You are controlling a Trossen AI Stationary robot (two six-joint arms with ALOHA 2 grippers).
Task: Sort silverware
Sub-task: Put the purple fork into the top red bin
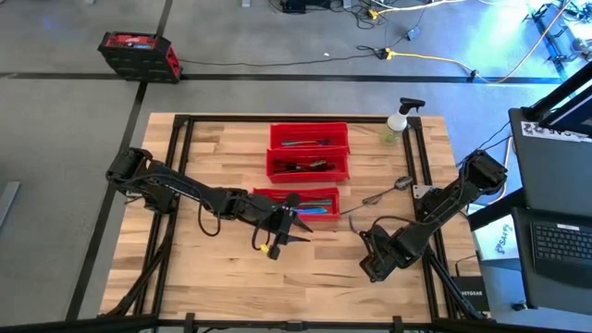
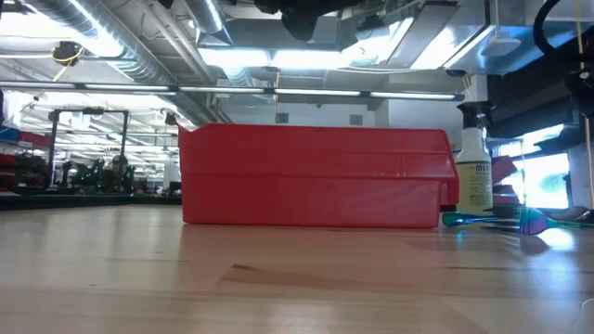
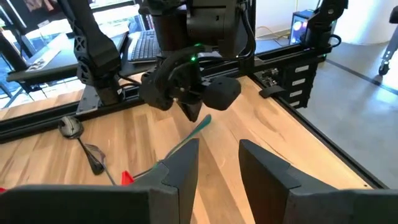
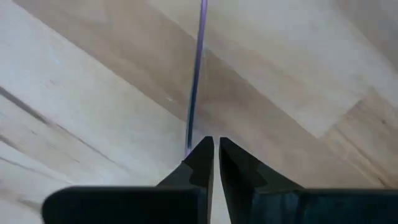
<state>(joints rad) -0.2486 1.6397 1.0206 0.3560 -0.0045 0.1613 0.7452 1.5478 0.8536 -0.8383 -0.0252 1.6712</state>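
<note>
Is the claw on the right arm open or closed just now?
Closed: the right gripper has its fingertips nearly together, above a slim purple utensil on the table.

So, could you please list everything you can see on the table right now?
long rectangular red plastic bins: three, red, table centre, silverware inside.
clear plastic spray bottle: one, clear, far right corner.
dark bronze metal spoon: one, dark, bare wood right of the bins.
slim iridescent teal-purple utensil: one, on the table under the right gripper.
left gripper: black, jaws open, by the nearest bin.
right gripper: black, jaws shut, table's near right.
</note>
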